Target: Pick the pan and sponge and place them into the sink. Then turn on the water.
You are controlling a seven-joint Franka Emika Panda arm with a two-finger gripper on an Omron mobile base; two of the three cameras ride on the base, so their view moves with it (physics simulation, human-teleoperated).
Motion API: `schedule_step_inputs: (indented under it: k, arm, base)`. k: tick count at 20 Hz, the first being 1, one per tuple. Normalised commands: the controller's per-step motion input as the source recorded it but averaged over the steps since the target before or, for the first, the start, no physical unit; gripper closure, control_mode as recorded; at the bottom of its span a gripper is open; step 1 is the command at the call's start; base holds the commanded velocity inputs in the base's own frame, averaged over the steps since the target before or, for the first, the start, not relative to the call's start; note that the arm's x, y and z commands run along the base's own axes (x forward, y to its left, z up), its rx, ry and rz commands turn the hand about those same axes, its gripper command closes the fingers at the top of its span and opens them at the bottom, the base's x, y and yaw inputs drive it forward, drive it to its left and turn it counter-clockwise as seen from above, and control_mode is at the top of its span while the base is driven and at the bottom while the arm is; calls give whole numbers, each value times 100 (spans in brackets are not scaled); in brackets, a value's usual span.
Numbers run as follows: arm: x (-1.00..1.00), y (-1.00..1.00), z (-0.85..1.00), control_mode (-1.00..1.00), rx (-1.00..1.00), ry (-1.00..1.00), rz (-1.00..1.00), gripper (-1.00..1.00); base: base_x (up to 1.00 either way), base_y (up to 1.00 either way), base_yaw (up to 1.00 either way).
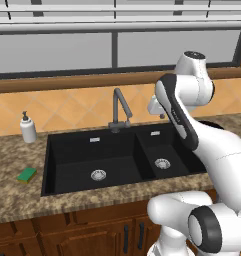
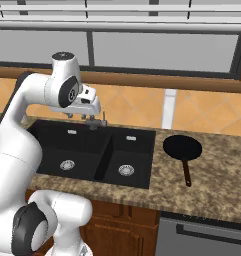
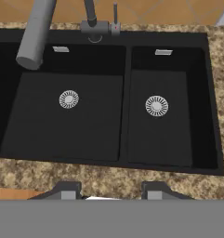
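Note:
The black double-basin sink [image 1: 72, 150] [image 2: 52, 142] [image 3: 62, 135] holds nothing in either basin. The round black pan [image 2: 182, 146] lies flat on the counter right of the sink, its brown handle pointing toward the front edge. The green sponge [image 1: 27, 174] rests on the counter left of the sink. My gripper [image 1: 155, 107] [image 2: 92, 119] [image 3: 112, 190] hangs above the sink's middle, close to the faucet, open with nothing between its fingers. The dark grey gooseneck faucet [image 1: 119, 107] [image 3: 36, 32] stands behind the basins. No water runs from its spout.
A white soap dispenser [image 1: 27, 128] stands on the counter at the back left. The speckled stone counter [image 2: 217, 170] runs on both sides of the sink. A tiled wall and a window ledge rise behind it. Wooden cabinet doors [image 1: 92, 235] sit below.

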Motion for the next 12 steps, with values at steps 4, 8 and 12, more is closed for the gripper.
schedule_step_inputs:
  k: [4,8,12]
  arm:
    - [-10,-65,-6,-100,0,0,-7,-100]
    - [-37,-100,-24,-100,3,8,-23,-100]
    - [-47,-100,-28,-100,7,9,-23,-100]
  base:
    - [0,0,0]
    - [0,0,0]
    - [0,0,0]
